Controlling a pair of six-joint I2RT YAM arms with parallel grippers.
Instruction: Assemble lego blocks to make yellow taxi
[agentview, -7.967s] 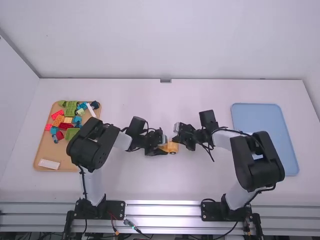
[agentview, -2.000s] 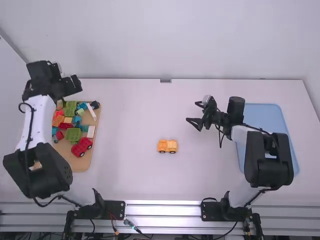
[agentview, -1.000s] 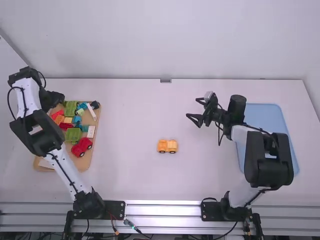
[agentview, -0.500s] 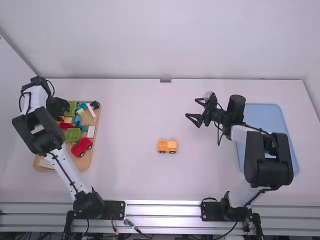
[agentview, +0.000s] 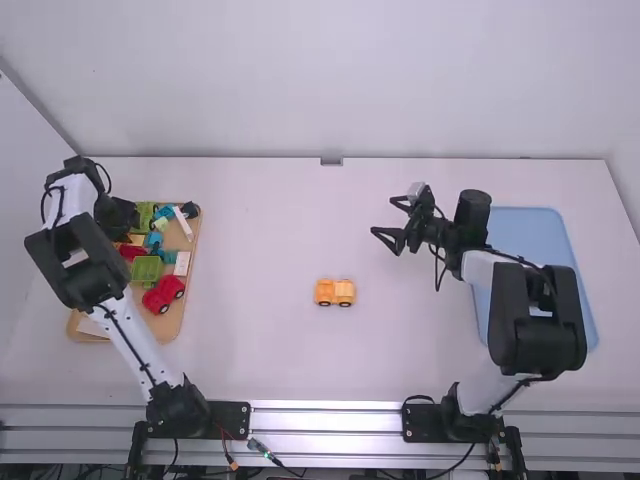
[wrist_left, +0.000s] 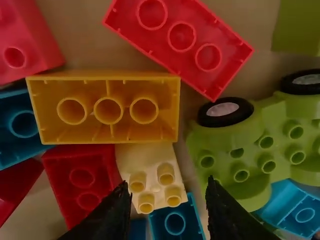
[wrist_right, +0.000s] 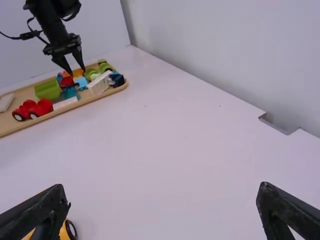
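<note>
Over the wooden tray (agentview: 165, 328), the left gripper (wrist_left: 167, 181) is hanging with its fingers parted and is holding nothing. Close by its tips, a cream four-stud block (wrist_left: 156, 189) is lying studs up, touching a long side of an orange-yellow brick (wrist_left: 108, 87) that is showing its hollow underside. Well apart, on the open table (agentview: 270, 350), the yellow wheeled car (agentview: 334, 292) is standing upright; its long axis is running crosswise, roughly parallel to the near table edge, though which end is its front I cannot tell. The right gripper (agentview: 384, 217) is waiting beside the blue tray (agentview: 525, 225), open and empty. The taxi seems to be well under way: its wheeled body is already standing together, while a cab piece or roof sign is probably still missing.
</note>
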